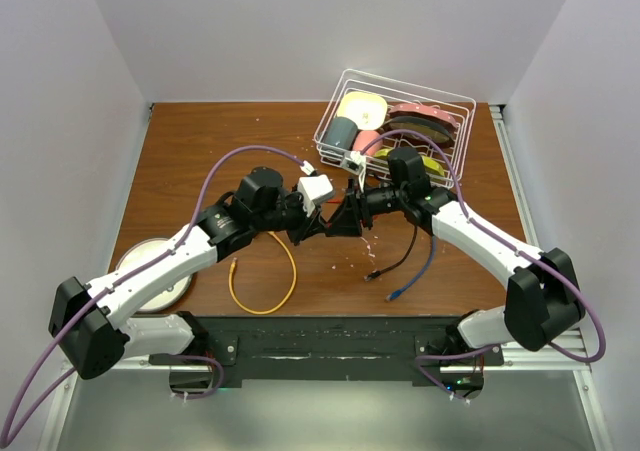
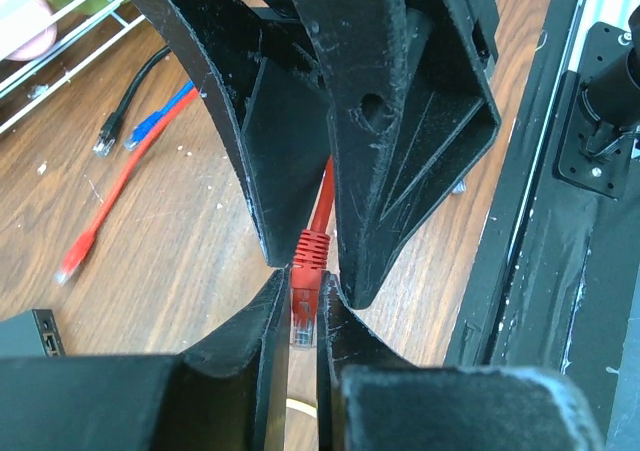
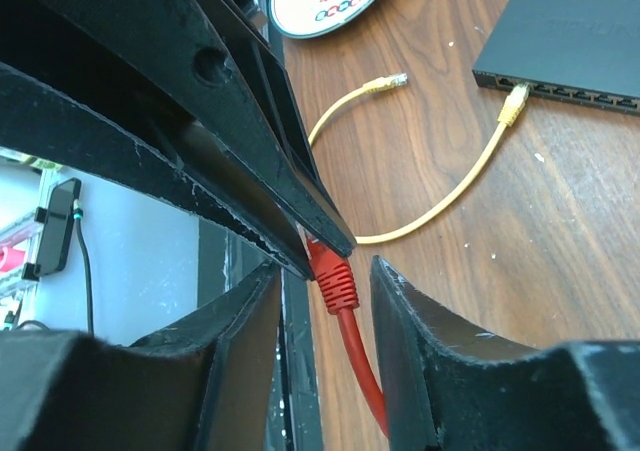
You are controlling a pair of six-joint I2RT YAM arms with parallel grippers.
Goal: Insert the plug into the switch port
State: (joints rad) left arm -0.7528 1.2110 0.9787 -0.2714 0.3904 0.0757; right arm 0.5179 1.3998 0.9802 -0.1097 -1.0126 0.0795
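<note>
The left claw [image 2: 304,286] was pressed together on the clear-tipped, red-booted plug [image 2: 304,316], its two black fingers pinching the plug's sides, with the clear tip pointing back toward the wrist camera. The right claw [image 3: 327,268] met it tip to tip from the opposite side. Its fingers stood spread a little wider than the thin red cable [image 3: 362,376], which ran down the gap between them just behind the boot. Both claws hung over the middle of the brown wooden worktop [image 1: 200,151]. The flat matte-black rectangular switch [image 3: 570,31] lay on the worktop beyond the claws in the right wrist view, apart from the plug, its row of sockets along the long edge that faced them. A yellow cable [image 3: 440,196] sat plugged into one socket and curved away over the wood, its other end lying loose. The red cable's far end [image 2: 75,263] lay on the worktop, near the tips of a black cable [image 2: 130,96] and a blue cable [image 2: 160,119]. Farther off, a white wire basket [image 1: 410,83] holding coloured dishes stood at the far right of the worktop, and a round white disc [image 1: 150,256] lay at its near left, beside the left arm
</note>
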